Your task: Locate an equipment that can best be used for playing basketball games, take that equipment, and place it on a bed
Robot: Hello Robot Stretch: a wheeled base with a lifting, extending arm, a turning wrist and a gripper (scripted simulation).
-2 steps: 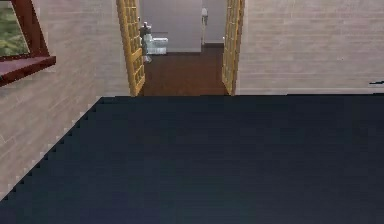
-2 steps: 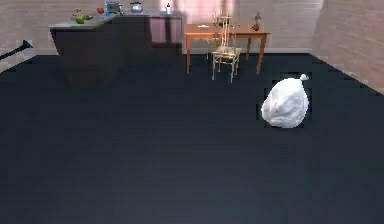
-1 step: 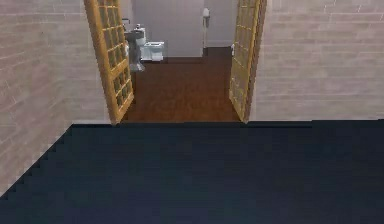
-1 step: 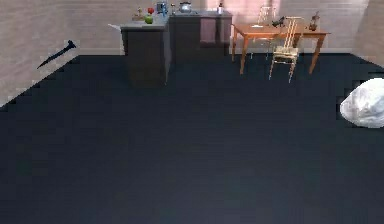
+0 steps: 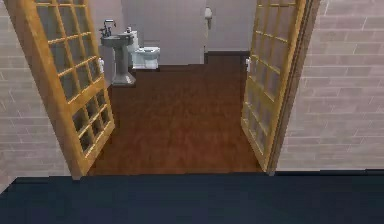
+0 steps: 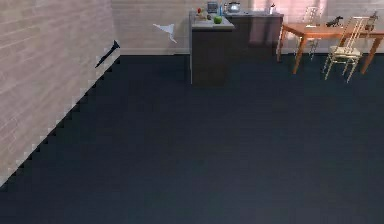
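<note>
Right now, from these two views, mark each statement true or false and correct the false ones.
1. The wooden doors with glass panes stand open. True.
2. Beyond them stands a bed. False: a white pedestal sink and a white toilet stand there.
3. Beyond the doors lies a red-brown wood floor. True.
4. The brown wooden table stands at the arm side view's left. False: it stands at the upper right, and a pale brick wall runs along the left.
5. A small green round thing sits on the dark cabinet. True.
</note>
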